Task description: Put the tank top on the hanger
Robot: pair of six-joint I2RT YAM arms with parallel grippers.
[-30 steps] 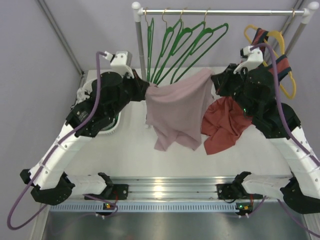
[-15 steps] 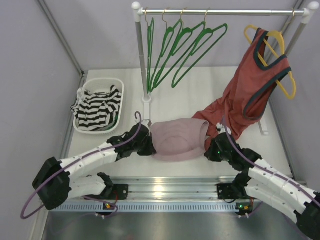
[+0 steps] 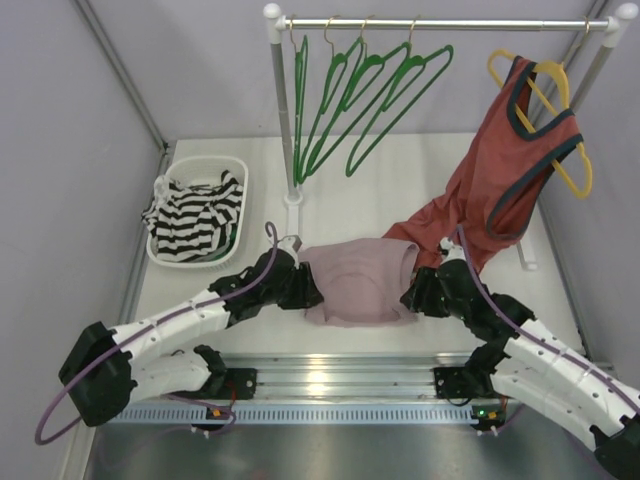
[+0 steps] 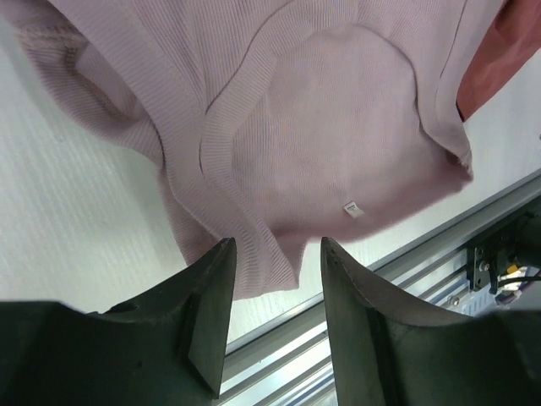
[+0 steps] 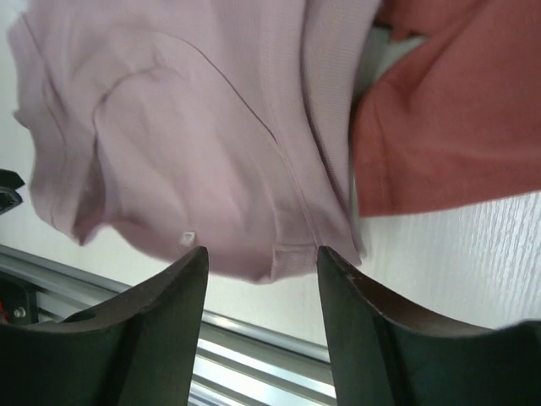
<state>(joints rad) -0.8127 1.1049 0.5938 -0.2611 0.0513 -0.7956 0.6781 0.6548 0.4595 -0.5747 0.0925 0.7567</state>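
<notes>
The dusty-pink tank top (image 3: 362,282) lies spread flat on the white table near the front edge. My left gripper (image 3: 310,292) is at its left edge and my right gripper (image 3: 411,296) at its right edge, both low over the table. In the left wrist view the tank top (image 4: 321,127) lies just beyond my left gripper (image 4: 277,245), whose jaws stand apart and pinch nothing. The right wrist view shows the tank top (image 5: 194,144) ahead of my right gripper (image 5: 262,252), open as well. Several green hangers (image 3: 404,68) hang from the rail (image 3: 440,24) at the back.
A rust-red top (image 3: 505,175) with dark trim hangs on a yellow hanger (image 3: 572,170) at the right, its hem trailing onto the table beside the tank top. A white basket (image 3: 236,166) holding a striped garment (image 3: 195,212) sits at the left. The rack's post (image 3: 283,110) stands behind the tank top.
Both arms brought the tank top down from mid-air to the table. Both grippers then opened and let it go; it now lies flatter.
</notes>
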